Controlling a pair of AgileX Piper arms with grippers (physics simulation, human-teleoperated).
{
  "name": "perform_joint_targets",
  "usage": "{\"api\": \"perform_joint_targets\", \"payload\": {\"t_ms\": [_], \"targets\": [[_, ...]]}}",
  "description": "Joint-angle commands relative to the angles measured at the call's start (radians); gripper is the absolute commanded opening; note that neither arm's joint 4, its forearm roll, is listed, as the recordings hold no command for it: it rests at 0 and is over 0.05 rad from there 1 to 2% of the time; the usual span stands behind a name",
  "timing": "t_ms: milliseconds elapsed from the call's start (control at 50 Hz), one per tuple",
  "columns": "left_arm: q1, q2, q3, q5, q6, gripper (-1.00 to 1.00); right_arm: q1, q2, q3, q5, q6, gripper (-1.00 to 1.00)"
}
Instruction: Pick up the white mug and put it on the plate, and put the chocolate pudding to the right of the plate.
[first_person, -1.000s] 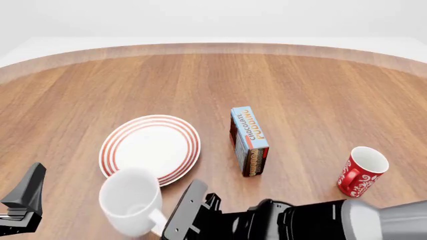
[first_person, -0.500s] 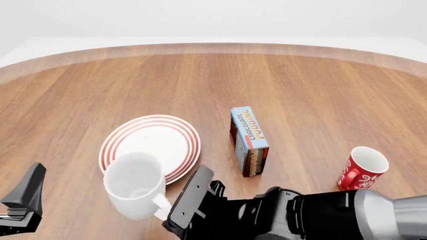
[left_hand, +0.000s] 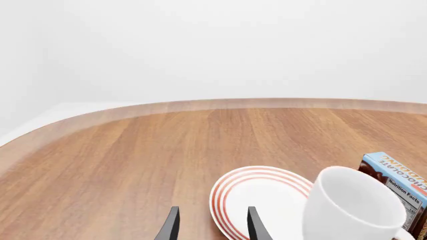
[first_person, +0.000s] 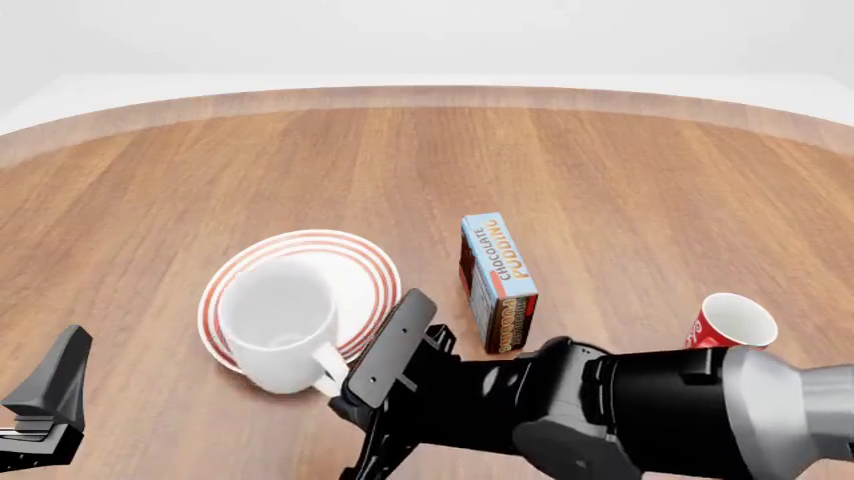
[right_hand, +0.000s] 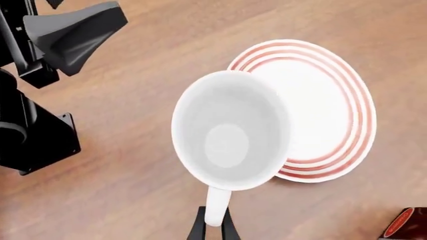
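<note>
The white mug (first_person: 278, 322) stands upright over the near left part of the plate (first_person: 363, 262), whose red rings show around it. My right gripper (first_person: 350, 385) is shut on the mug's handle (right_hand: 217, 207); in the right wrist view the mug (right_hand: 230, 130) overlaps the plate (right_hand: 327, 100) rim. Whether the mug touches the plate I cannot tell. The chocolate pudding (first_person: 499, 280) stands on the table just right of the plate, apart from it. My left gripper (left_hand: 212, 230) is open and holds nothing, low at the near left (first_person: 51, 395), facing the plate (left_hand: 257, 197).
A red mug with white pattern (first_person: 727, 325) stands at the near right, partly behind my right arm (first_person: 627, 410). The right arm's black links (right_hand: 40, 75) lie close beside the white mug. The far table edge (first_person: 427, 95) curves across the back.
My right gripper has carried the white mug away from the near edge and onward over the plate's near rim. The left arm, pudding and red mug have stayed put.
</note>
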Motion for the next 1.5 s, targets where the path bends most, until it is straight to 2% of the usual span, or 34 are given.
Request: {"api": "perform_joint_targets", "payload": {"t_ms": [20, 340, 920, 1500], "targets": [[0.0, 0.0, 0.0, 0.0, 0.0, 1.0, -0.031, -0.006, -0.033, 0.008, -0.008, -1.0], [0.0, 0.0, 0.0, 0.0, 0.0, 1.0, -0.094, 0.005, -0.064, 0.01, -0.039, -1.0], [0.0, 0.0, 0.0, 0.0, 0.0, 1.0, -0.153, 0.053, -0.155, 0.026, -0.073, -1.0], [0.0, 0.0, 0.0, 0.0, 0.0, 1.0, -0.181, 0.155, -0.23, -0.007, -0.058, -1.0]]}}
